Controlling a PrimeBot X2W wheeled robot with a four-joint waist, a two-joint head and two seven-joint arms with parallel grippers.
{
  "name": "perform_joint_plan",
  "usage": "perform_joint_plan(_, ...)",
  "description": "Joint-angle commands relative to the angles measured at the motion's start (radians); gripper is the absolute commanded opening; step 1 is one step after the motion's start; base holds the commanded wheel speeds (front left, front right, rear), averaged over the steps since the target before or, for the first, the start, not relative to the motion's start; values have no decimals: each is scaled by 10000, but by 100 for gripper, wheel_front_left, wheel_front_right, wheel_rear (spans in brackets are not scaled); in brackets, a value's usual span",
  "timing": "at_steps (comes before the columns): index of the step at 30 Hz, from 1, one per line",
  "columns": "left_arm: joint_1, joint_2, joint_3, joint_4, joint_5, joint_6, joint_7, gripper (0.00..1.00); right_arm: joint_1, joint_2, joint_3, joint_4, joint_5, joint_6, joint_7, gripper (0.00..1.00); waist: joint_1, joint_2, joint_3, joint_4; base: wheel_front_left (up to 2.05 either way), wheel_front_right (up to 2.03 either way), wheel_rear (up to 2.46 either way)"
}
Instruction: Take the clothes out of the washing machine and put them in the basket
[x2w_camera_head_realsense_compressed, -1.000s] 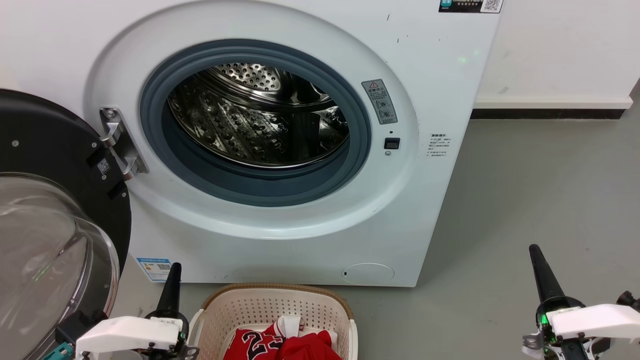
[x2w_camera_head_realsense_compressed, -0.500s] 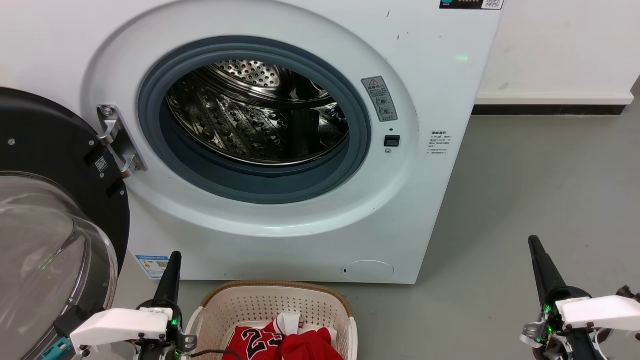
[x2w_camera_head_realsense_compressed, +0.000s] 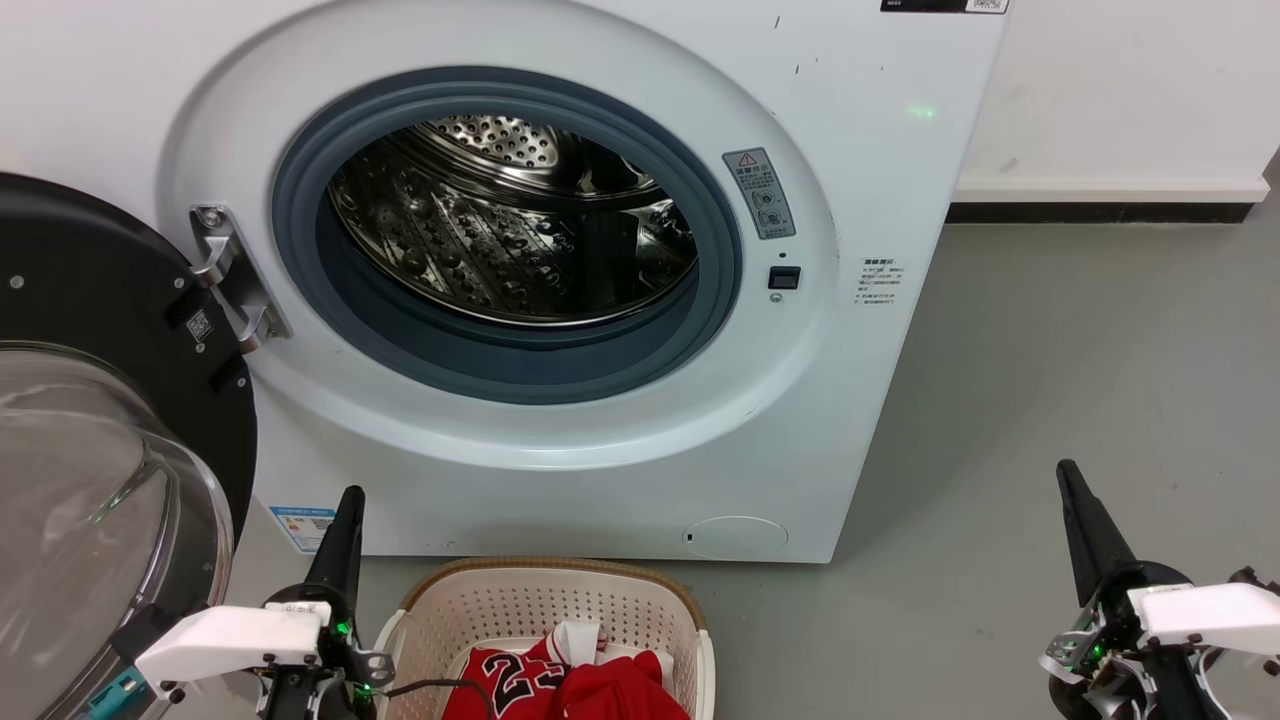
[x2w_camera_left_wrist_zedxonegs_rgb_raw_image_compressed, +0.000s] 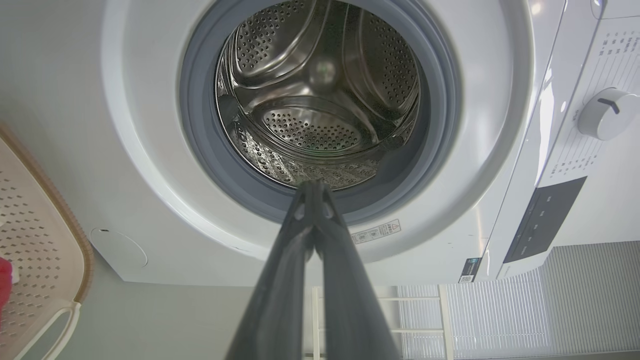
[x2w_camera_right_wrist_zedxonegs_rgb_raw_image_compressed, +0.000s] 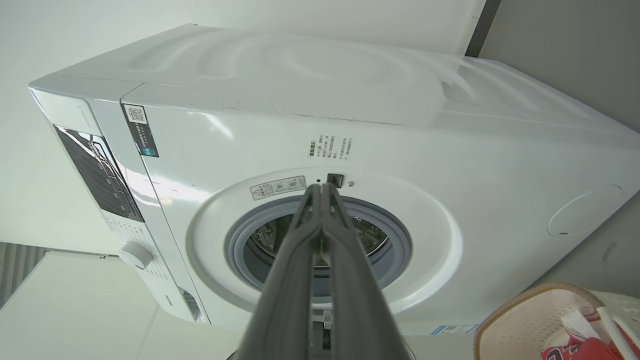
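Clothes (x2w_camera_head_realsense_compressed: 585, 690) in basket (x2w_camera_head_realsense_compressed: 540, 608) before open washing machine (x2w_camera_head_realsense_compressed: 880, 180)

Red clothes, a number 23 jersey among them, lay in the cream basket at six o'clock of the head view, on the grey floor (x2w_camera_head_realsense_compressed: 1080, 350) just in front of the white washing machine. The porthole stood open at eleven o'clock, showing the steel drum (x2w_camera_head_realsense_compressed: 500, 230); the glass door (x2w_camera_head_realsense_compressed: 90, 480) hung wide at eight o'clock. The left gripper (x2w_camera_head_realsense_compressed: 349, 500) pointed up at seven o'clock, just beside the basket, fingers pressed together. The right gripper (x2w_camera_head_realsense_compressed: 1068, 478), at four o'clock, well apart from the basket, likewise had its fingers together.
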Motion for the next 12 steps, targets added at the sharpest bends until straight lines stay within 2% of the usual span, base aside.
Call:
perform_joint_plan(1,-120,-17,46,24,-191,-60,70,0,-184,-25,-18,27,195,-2,59,0,-1,0,6,0,0,0,0)
perform_joint_plan(12,-262,-25,104,80,-1007,-113,262,0,-336,-4,-79,130,1006,-3,281,0,-1,0,74,-6,0,0,0)
